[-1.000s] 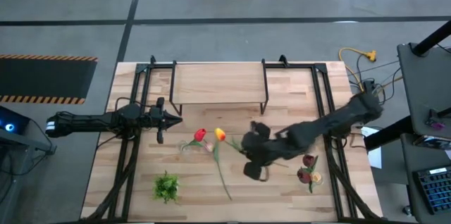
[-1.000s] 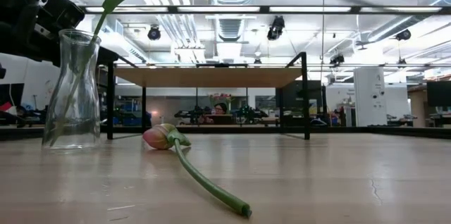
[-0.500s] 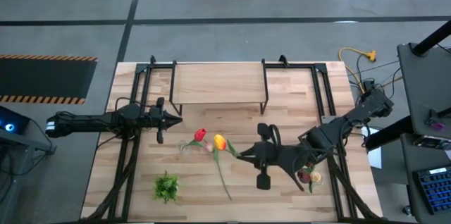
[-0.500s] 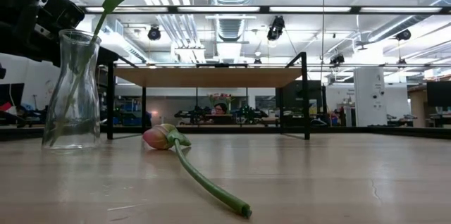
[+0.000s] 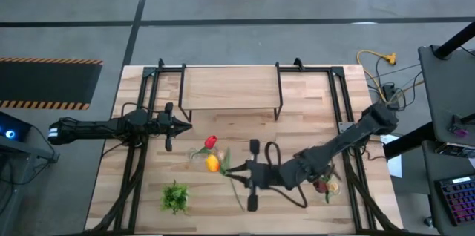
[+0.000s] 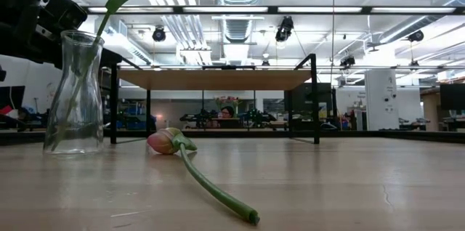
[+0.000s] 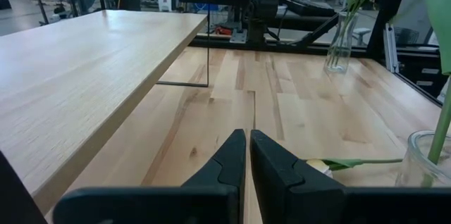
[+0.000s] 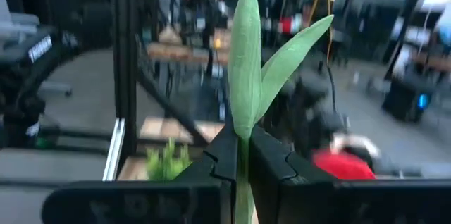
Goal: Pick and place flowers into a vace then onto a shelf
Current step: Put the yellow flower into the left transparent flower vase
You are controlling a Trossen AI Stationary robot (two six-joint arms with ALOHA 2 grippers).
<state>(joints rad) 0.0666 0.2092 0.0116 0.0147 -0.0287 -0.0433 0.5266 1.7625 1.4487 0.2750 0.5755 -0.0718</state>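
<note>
The right gripper (image 5: 236,174) was over the middle of the desk (image 5: 297,110), toward its near side, and its fingers (image 8: 224,152) were pinched on the green stem of an orange-headed tulip (image 5: 213,163). In the right wrist view the leaves of this flower (image 8: 248,62) rose straight up from between the pressed fingers. The orange head was just near of the glass vase (image 5: 197,153), which stood left of the desk's centre.

A red tulip (image 5: 210,142) was already in the vase (in the low view its stem leaned out above the rim of the vase (image 6: 73,93)). One more tulip, with a pink head (image 6: 165,142), lay flat on the desk just right of the vase, its stem pointing to the near side. Two dark maroon tulips (image 5: 323,184) stood in a second glass vase near the right edge, beside the right arm. A leafy green tuft (image 5: 176,197) was at the near left.

The left gripper (image 5: 180,124) waited at the left of the desk, in front of the shelf (image 5: 230,87), with its fingers (image 7: 229,157) pressed together and holding nothing. The shelf stood at the far side, well apart from the vase.
</note>
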